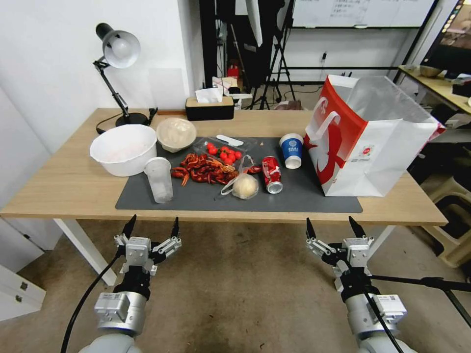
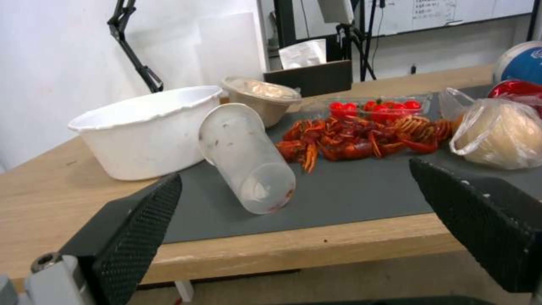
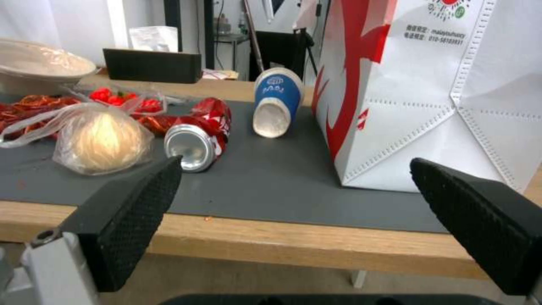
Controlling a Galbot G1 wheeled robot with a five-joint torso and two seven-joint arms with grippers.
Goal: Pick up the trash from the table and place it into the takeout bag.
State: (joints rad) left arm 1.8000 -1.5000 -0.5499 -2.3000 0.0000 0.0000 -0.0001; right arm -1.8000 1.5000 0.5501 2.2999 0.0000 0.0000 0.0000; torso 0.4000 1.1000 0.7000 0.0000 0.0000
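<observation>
Across centre-frame tabletop [image 1: 73,186], can [image 1: 272,174], blue cup [image 1: 292,150], clear cup [image 1: 159,179] all unbagged; takeout bag [image 1: 373,142] waits right; left tool [image 1: 152,228], right tool [image 1: 333,229] spread, empty, lower frame.

White wall [image 1: 49,59], black desk lamp [image 1: 117,54]

We see a lab or studio: whiteboard [image 1: 360,12] on back wall, tripods [image 1: 279,59], desk lamp [image 1: 117,54] at table's [image 1: 73,186] far-left corner.
</observation>
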